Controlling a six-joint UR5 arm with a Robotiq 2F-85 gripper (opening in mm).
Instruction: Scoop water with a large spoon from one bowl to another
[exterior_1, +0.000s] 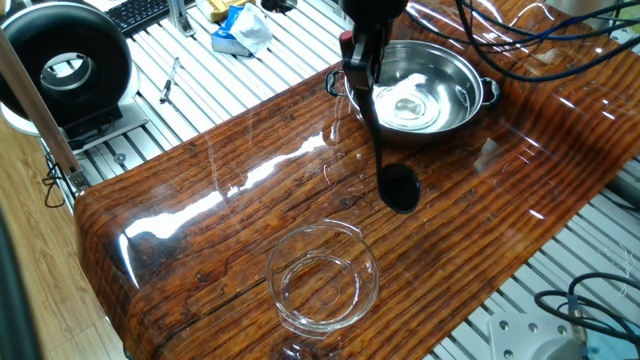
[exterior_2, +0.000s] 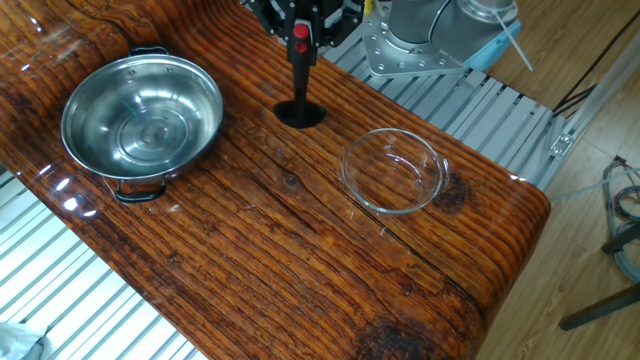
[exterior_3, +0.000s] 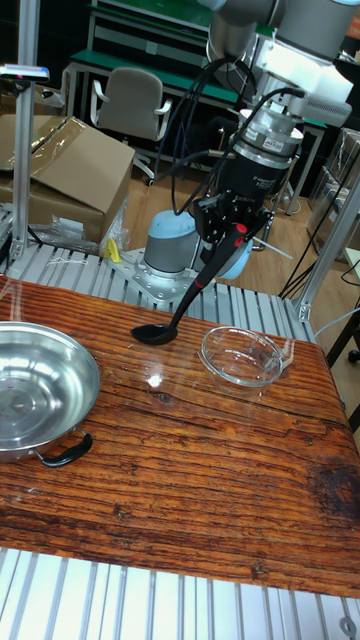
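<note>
Water (exterior_1: 408, 105), clear and glinting, lies in the wide stainless-steel bowl with side handles (exterior_1: 460, 75) at one end of the glossy wooden tabletop (exterior_2: 300, 250). Black plastic ladle with a red-tipped handle (exterior_3: 185, 305) hangs tilted between this bowl and the round clear glass bowl (exterior_3: 243, 357), its cup just above the wood. The gripper (exterior_3: 237, 228) has its jaws closed on the handle's upper end.

A cardboard box (exterior_3: 70, 165) sits beside an office chair (exterior_3: 132, 105)
</note>
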